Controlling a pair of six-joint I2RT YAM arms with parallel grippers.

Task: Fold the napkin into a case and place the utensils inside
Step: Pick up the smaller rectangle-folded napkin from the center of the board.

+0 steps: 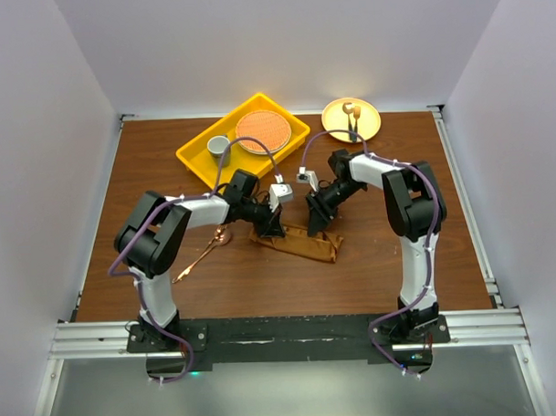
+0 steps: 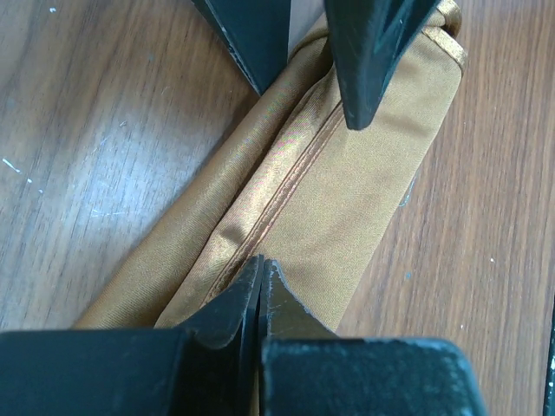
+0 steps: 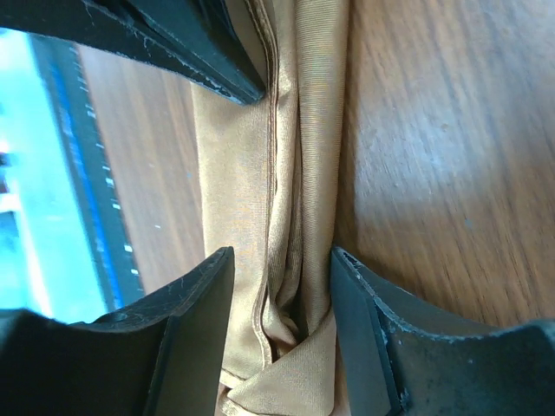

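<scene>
- Left gripper [image 2: 261,264]: jaws closed, pinching the hem of the case [image 2: 347,199] at its tips.
- Right gripper [image 3: 280,256]: jaws part open, case end between them.

Seen from overhead, the left pincer [image 1: 271,226] covers the 9 o'clock end of the case [image 1: 307,245]. The right pincer [image 1: 315,227] hides part of its 12 o'clock edge. From the left wrist, the pincer's tips meet at the seam, but whether cloth is caught between them cannot be told. From the right wrist, the case runs off at 12 and 6 o'clock. The utensil [image 1: 350,111] on the yellow plate [image 1: 371,123] is too small to identify.
</scene>
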